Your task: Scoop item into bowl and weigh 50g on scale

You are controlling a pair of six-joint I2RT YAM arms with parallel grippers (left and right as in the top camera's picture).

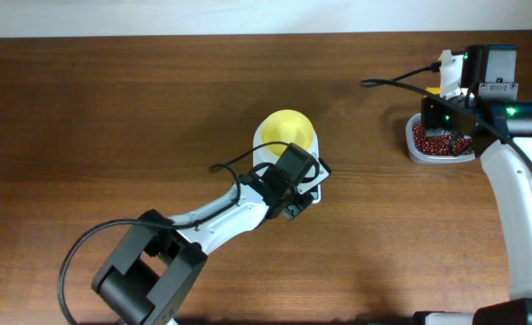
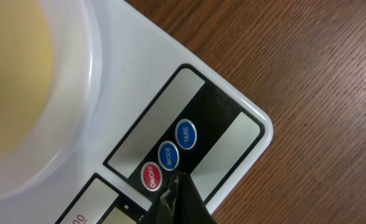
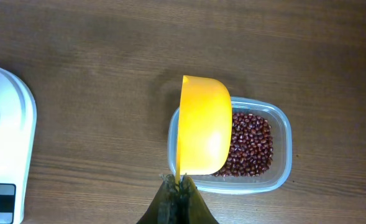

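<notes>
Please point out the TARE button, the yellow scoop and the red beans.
TARE button (image 2: 186, 134), left wrist view, middle of its blue face.
yellow scoop (image 3: 202, 124), right wrist view, middle of its rounded outer side.
red beans (image 3: 254, 140), right wrist view, middle of the visible heap.

Our left gripper (image 2: 176, 182), pinched closed, points at the scale's (image 2: 155, 43) buttons; our right gripper (image 3: 178, 184), well right of it, clamps the scoop (image 3: 202, 124).
</notes>
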